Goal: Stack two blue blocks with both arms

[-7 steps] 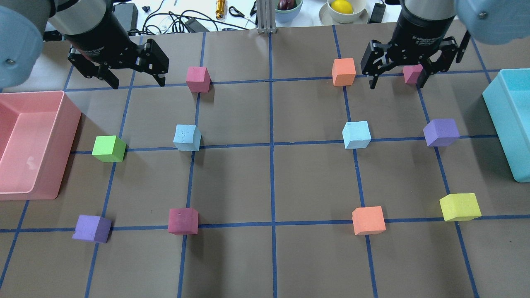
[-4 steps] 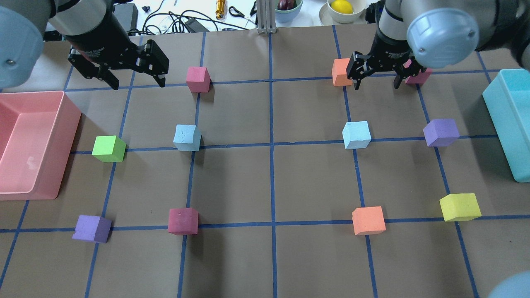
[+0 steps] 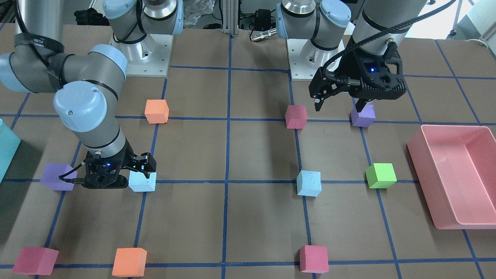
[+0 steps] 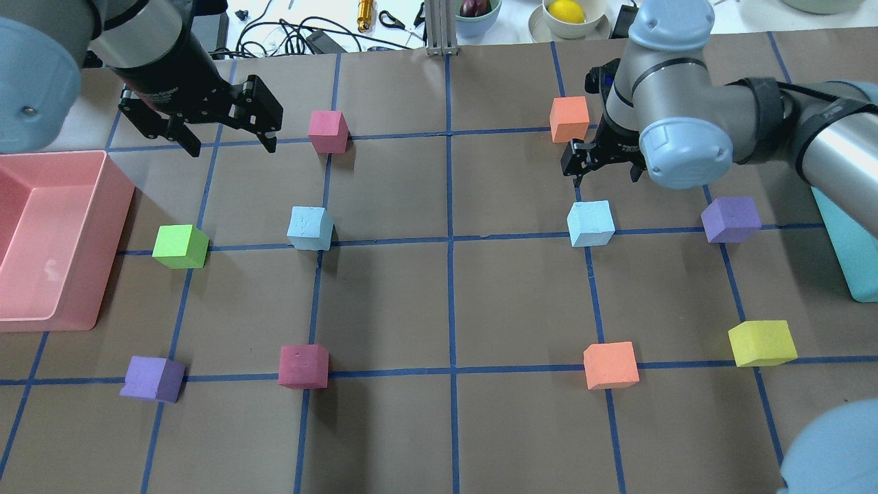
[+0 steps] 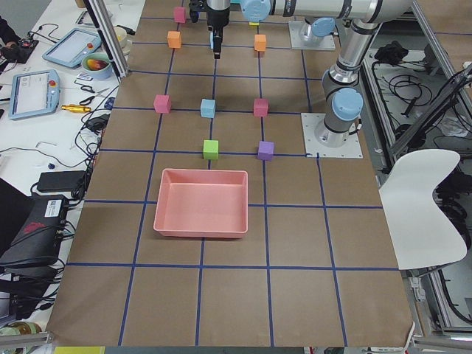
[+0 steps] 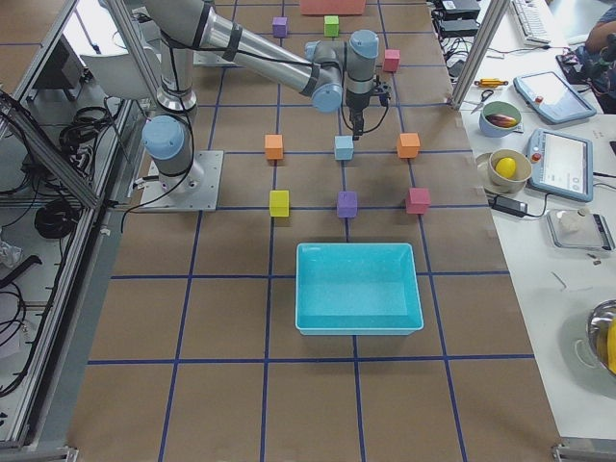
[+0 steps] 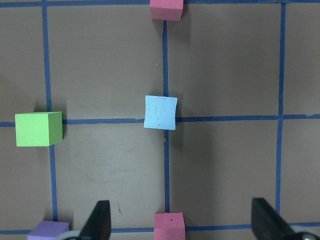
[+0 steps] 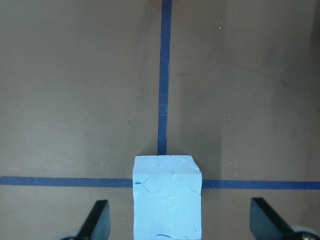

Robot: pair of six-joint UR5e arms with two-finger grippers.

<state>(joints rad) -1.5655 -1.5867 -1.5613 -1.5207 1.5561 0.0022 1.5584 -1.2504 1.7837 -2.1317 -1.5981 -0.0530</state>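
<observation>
Two end effectors (image 4: 232,147) (image 4: 605,177) wide open, empty

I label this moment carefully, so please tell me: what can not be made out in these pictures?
Overhead view: the right arm hides one pink cube and part of the right gripper.
Front-facing view: the teal bin is cut by the edge.
Right wrist view: the lower edge cuts the fingertips beside the blue block; how low they reach is unclear.
</observation>
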